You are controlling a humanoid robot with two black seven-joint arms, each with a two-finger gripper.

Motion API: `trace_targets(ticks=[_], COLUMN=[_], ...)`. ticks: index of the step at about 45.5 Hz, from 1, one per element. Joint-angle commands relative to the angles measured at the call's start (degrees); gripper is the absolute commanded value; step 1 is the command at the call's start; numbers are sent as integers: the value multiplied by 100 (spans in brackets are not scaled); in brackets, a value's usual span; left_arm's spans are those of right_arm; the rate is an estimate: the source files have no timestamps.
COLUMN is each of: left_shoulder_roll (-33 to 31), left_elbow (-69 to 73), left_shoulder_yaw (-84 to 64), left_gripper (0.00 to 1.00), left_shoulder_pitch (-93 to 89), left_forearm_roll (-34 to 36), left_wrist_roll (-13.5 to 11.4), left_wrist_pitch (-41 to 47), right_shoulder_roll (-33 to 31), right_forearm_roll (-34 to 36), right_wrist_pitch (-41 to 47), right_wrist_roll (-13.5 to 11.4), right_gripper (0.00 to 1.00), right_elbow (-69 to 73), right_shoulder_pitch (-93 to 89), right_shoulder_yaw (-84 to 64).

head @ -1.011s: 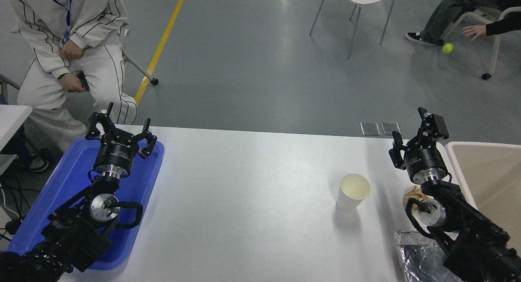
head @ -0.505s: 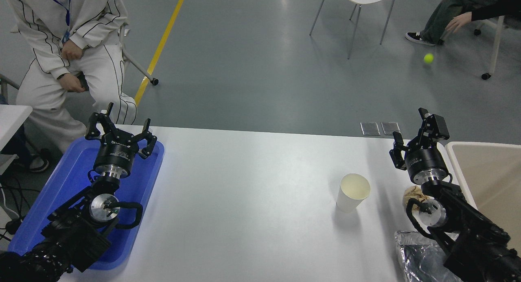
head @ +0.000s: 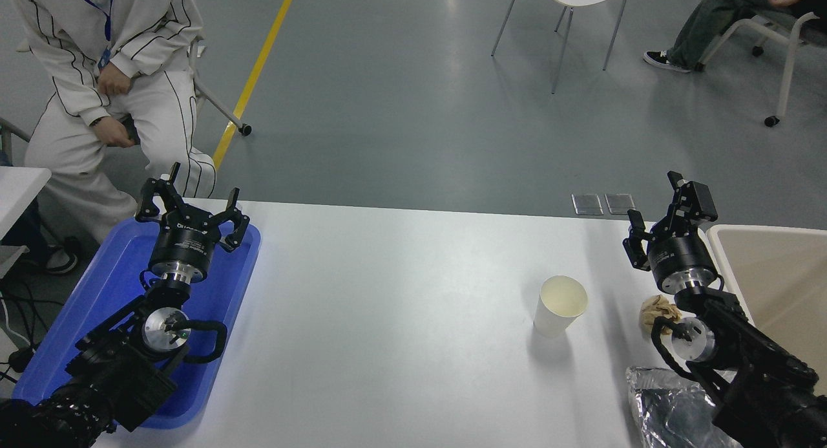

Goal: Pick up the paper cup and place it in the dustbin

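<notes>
The white paper cup (head: 559, 304) stands upright on the white table (head: 400, 293), right of centre, its cream inside showing. The beige dustbin (head: 769, 273) sits at the table's right edge. My right gripper (head: 665, 209) is open and empty, raised near the table's far edge, between the cup and the bin, up and to the right of the cup. My left gripper (head: 191, 205) is open and parked above the blue tray (head: 90, 312) at the lower left.
A crumpled brown paper ball (head: 656, 309) lies beside my right arm. A crinkled silver foil bag (head: 672, 409) lies at the front right. A person in white sits at the far left (head: 103, 79); another sits at the top right (head: 736, 8).
My right gripper has shifted slightly to the right. The green ball on the floor has left the floor and is now in the seated person's hand. The cup has not moved.
</notes>
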Motion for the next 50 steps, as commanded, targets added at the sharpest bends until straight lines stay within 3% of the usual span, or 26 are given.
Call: trace_targets(ticks=[1, 13, 26, 41, 50], left_shoulder_roll=[0, 0, 0, 0, 0], left_elbow=[0, 0, 0, 0, 0], left_shoulder_yaw=[0, 0, 0, 0, 0], left_gripper=[100, 100, 100, 100, 100], left_shoulder_pitch=[-9, -9, -9, -9, -9], left_forearm_roll=[0, 0, 0, 0, 0], left_wrist_roll=[0, 0, 0, 0, 0], left_wrist_pitch=[-1, -1, -1, -1, -1], right_shoulder_roll=[-617, -1329, -1927, -2059, -1866], right_forearm_roll=[10, 27, 107, 124, 124], right_wrist_pitch=[13, 83, 101, 145, 900], right_wrist_roll=[-7, -7, -16, -16, -16], right_gripper=[100, 100, 100, 100, 100], right_elbow=[0, 79, 220, 1177, 2293], right_shoulder_pitch=[419, 902, 2695, 4724, 6588], right_shoulder_yaw=[-1479, -2815, -6602, -9678, -11516])
